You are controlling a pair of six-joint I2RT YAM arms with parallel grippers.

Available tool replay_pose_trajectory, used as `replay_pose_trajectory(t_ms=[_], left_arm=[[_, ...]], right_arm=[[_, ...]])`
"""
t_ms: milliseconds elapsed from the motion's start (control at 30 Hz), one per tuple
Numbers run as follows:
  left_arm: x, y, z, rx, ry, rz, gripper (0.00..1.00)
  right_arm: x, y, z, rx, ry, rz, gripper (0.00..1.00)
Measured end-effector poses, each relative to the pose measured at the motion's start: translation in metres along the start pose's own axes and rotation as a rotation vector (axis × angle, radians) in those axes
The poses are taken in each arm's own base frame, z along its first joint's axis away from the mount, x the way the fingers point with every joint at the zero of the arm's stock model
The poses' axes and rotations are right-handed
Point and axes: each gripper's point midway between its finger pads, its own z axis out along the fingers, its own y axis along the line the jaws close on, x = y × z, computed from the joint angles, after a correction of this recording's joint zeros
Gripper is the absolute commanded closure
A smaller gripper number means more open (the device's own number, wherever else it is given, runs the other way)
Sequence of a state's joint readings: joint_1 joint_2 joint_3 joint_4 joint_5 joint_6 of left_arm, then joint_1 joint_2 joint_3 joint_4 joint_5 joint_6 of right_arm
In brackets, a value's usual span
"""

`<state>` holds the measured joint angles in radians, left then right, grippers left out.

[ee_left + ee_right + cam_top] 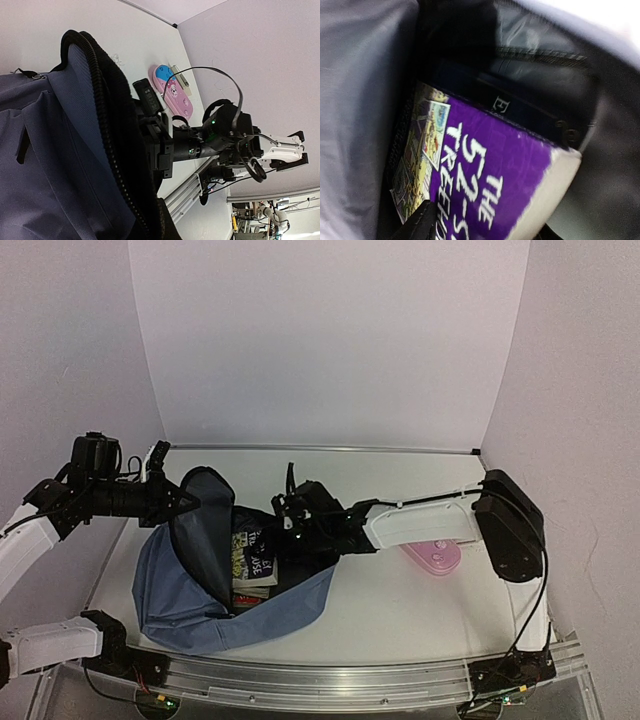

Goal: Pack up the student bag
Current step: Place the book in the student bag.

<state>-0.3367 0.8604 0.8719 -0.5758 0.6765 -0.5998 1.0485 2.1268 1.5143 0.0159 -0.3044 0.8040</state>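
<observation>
Top external view: the left gripper (188,502), clamped on the zip rim, holds the slate-blue student bag (175,580) open at the table's left-centre. The right gripper (285,520) reaches into its mouth, fingers either side of a purple Treehouse book (490,190); whether they grip it cannot be told. Book-loading looks nearly complete. The next move likely calls for a clean release and withdrawal, then the pink pencil case (433,556). White table (400,610), plain white walls (330,340).

Plain pale walls (330,340) on three sides, off-white tabletop (400,605), aluminium rail (330,680) along its near edge.
</observation>
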Motion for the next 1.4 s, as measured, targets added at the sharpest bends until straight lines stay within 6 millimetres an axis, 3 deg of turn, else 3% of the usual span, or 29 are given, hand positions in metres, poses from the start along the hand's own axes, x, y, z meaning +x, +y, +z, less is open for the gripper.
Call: replay_pose_trajectory(t_ms=[133, 233, 500, 767, 1100, 1400], left_arm=[[0.0, 0.0, 0.0, 0.0, -0.001, 0.001, 1.0], [0.0, 0.0, -0.001, 0.001, -0.002, 0.002, 1.0], [-0.001, 0.0, -0.001, -0.004, -0.007, 0.003, 1.0], [0.0, 0.001, -0.002, -0.013, -0.011, 0.002, 1.0], [0.0, 0.001, -0.002, -0.014, -0.012, 0.003, 1.0], [-0.001, 0.001, -0.004, -0.016, -0.019, 0.006, 1.0]], right_arm=[[-0.011, 0.008, -0.019, 0.025, -0.034, -0.039, 0.42], [-0.014, 0.009, -0.026, 0.036, -0.044, -0.059, 0.42], [-0.009, 0.005, -0.025, 0.053, -0.025, -0.08, 0.53], [-0.004, -0.003, -0.019, 0.086, -0.018, -0.077, 0.47], [-0.005, -0.022, -0.02, 0.17, -0.046, -0.058, 0.49], [0.004, -0.017, -0.014, 0.147, -0.006, -0.05, 0.51]])
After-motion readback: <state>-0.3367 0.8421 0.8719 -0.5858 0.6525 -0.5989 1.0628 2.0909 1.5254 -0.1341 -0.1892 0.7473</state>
